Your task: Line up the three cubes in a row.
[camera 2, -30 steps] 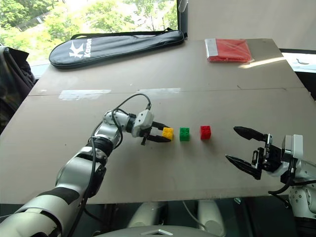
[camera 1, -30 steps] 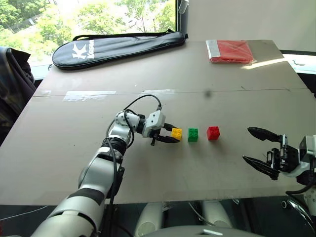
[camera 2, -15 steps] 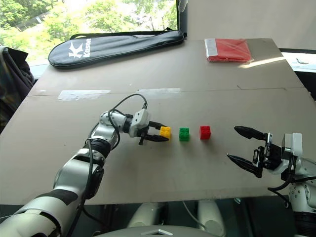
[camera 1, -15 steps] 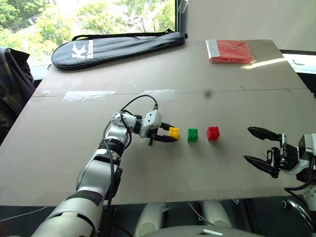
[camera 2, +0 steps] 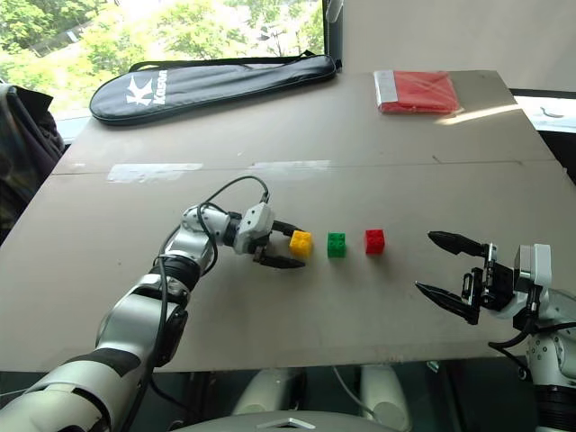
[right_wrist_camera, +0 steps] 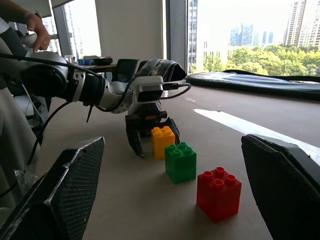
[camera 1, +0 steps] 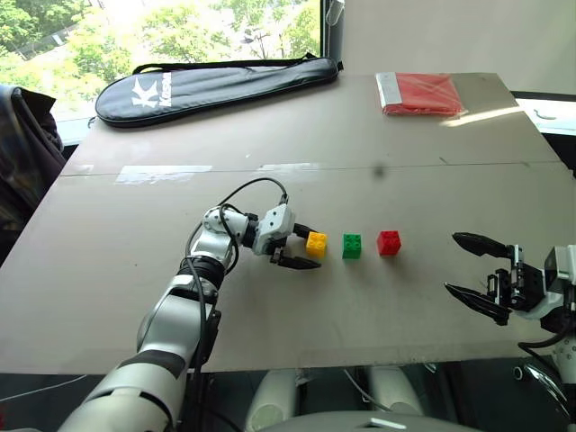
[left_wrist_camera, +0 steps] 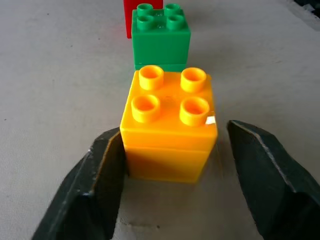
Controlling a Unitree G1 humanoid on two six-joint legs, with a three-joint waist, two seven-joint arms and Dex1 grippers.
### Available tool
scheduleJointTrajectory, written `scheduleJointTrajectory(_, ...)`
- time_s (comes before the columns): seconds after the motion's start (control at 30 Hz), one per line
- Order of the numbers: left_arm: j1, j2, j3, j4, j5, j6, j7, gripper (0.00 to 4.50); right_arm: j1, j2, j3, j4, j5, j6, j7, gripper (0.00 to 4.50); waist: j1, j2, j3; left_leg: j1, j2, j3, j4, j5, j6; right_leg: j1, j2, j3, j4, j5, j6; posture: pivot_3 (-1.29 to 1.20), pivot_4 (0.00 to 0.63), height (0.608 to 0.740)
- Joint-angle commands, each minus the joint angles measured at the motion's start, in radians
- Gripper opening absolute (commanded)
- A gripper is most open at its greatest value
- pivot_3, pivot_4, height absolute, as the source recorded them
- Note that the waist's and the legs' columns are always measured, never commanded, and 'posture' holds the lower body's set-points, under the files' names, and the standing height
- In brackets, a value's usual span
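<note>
Cubes first: I have all three standing studs-up on the table (camera 1: 135, 297), in a straight row across the middle of the left eye frame. The yellow cube (camera 1: 316, 243) is leftmost, the green cube (camera 1: 352, 246) sits beside it with a small gap, and the red cube (camera 1: 389, 242) is on the right with a similar gap. None of them touch each other.

My left gripper (camera 1: 303, 247) is at the yellow cube, reaching in from the left of the frame. In the left wrist view its two black fingers (left_wrist_camera: 100, 190) stand on either side of the yellow block: one looks right against the block's side, the other stands clear with table showing between them. So I read the jaws as spread apart around the cube, not clamped on it, and the cube rests on the table. The green and red cubes line up behind it in that view.

My right gripper (camera 1: 474, 274) hovers at the lower right of the frame, over the table, well apart from the red cube. Its fingers are spread wide with nothing between them.

At the upper left of the frame a long black racket bag (camera 1: 216, 83) lies near the table's far edge. At the upper right lies a flat red packet (camera 1: 420, 93). A person's hand (right_wrist_camera: 39, 31) shows at the upper left of the right wrist view.
</note>
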Motion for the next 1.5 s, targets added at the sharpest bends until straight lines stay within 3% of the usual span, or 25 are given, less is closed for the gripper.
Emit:
scheduleJointTrajectory(0.03, 0.026, 0.017, -0.004, -0.013, 0.032, -0.016, 0.025, 4.42, -0.007, -0.003, -0.016, -0.003, 0.009, -0.015, 0.014, 4.5, 0.0, 0.0, 0.0, 0.0, 0.0, 0.0, 0.0, 0.0, 0.0, 0.001, 0.0, 0.0, 0.0, 0.0, 0.0, 0.0, 0.15, 0.74)
scheduleJointTrajectory(0.53, 0.052, 0.042, 0.04, -0.048, -0.002, 0.032, 0.067, 4.42, -0.004, 0.006, -0.01, 0.004, 0.002, -0.023, 0.021, 4.5, -0.003, 0.0, 0.0, 0.001, 0.0, 0.0, 0.0, 0.0, 0.0, 0.001, 0.0, 0.0, 0.0, 0.0, 0.0, 0.0, 0.15, 0.74)
scheduleJointTrajectory(0.87, 0.163, 0.137, 0.088, -0.243, -0.075, 0.134, 0.046, 4.42, 0.002, 0.011, -0.007, -0.007, -0.006, -0.019, 0.003, 4.5, -0.005, 0.0, 0.0, 0.001, 0.002, 0.0, 0.0, 0.0, 0.0, 0.0, 0.0, 0.001, 0.0, 0.0, 0.0, 0.0, 0.15, 0.74)
scheduleJointTrajectory(1.03, 0.386, 0.22, 0.148, -0.633, -0.139, 0.359, 0.169, 4.42, 0.02, 0.018, -0.018, 0.042, -0.078, -0.083, -0.039, 4.5, -0.006, 0.001, 0.0, 0.0, 0.004, 0.001, -0.001, 0.0, 0.0, -0.001, 0.0, 0.002, 0.0, 0.0, 0.0, 0.0, 0.15, 0.74)
scheduleJointTrajectory(1.2, 0.703, 0.224, 0.22, -1.11, -0.208, 0.632, 0.416, 4.42, 0.054, 0.009, 0.002, 0.075, -0.158, -0.102, -0.102, 4.5, 0.001, 0.001, 0.0, 0.0, 0.005, 0.002, -0.001, 0.0, 0.0, -0.002, -0.003, 0.003, -0.001, 0.0, 0.0, 0.0, 0.15, 0.74)
scheduleJointTrajectory(1.37, 0.987, 0.186, 0.234, -1.395, -0.186, 0.729, 0.625, 4.42, 0.089, -0.011, 0.04, 0.104, -0.249, -0.087, -0.164, 4.5, 0.004, 0.002, 0.0, 0.0, 0.005, 0.001, -0.002, 0.0, 0.0, -0.001, -0.007, 0.006, -0.001, 0.0, -0.001, 0.0, 0.15, 0.74)
scheduleJointTrajectory(1.5, 1.119, 0.168, 0.232, -1.494, -0.196, 0.744, 0.699, 4.42, 0.092, -0.003, 0.043, 0.154, -0.269, -0.11, -0.19, 4.5, 0.005, 0.003, -0.001, 0.001, 0.005, 0.002, -0.003, 0.0, 0.0, -0.001, -0.007, 0.007, -0.001, 0.0, -0.001, 0.0, 0.15, 0.74)
